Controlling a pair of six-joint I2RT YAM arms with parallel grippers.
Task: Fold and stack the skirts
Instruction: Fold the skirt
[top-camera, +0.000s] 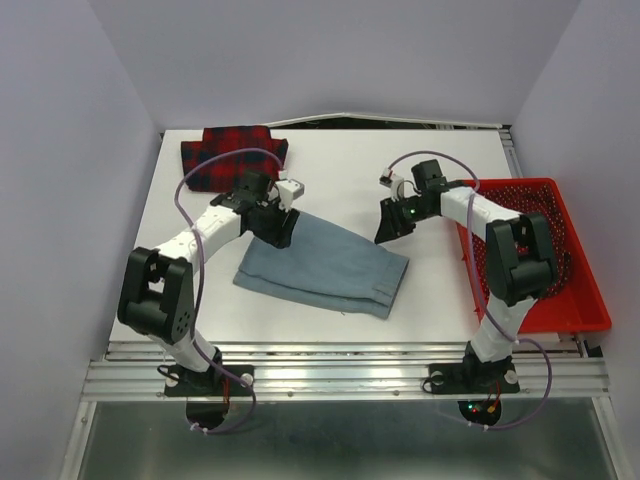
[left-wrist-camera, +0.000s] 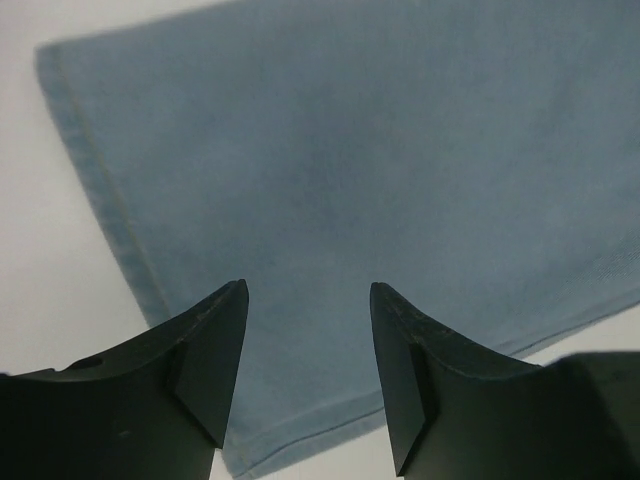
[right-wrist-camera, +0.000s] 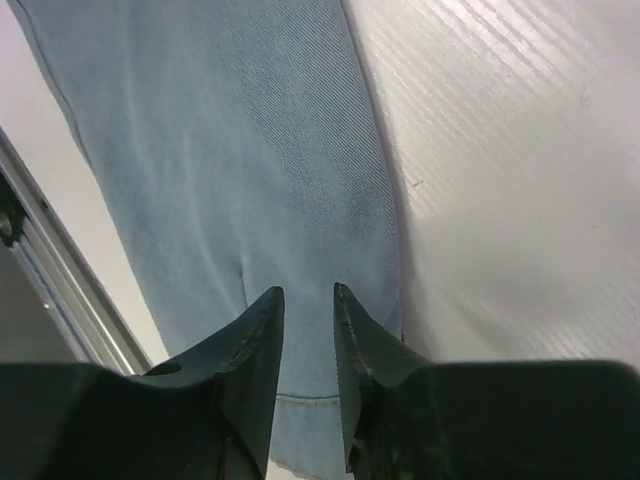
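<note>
The blue-grey skirt (top-camera: 325, 265) lies flat on the table (top-camera: 440, 160). The plaid skirt (top-camera: 232, 152) lies beyond its far left corner. Over that corner hangs the left tool (top-camera: 280, 228), jaws wide apart and empty. The right tool (top-camera: 393, 225) is at the skirt's far right corner, jaws narrowly parted with nothing pinched between them. A red basket (top-camera: 585, 300) sits to the skirt's right.

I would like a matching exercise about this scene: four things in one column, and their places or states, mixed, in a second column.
1. plaid skirt
2. blue-grey skirt
3. red basket
4. left pincer

a. right edge of the table
b. open, above the blue-grey skirt
c. far left corner of the table
d. middle of the table

Pairs: 1-c, 2-d, 3-a, 4-b.
</note>
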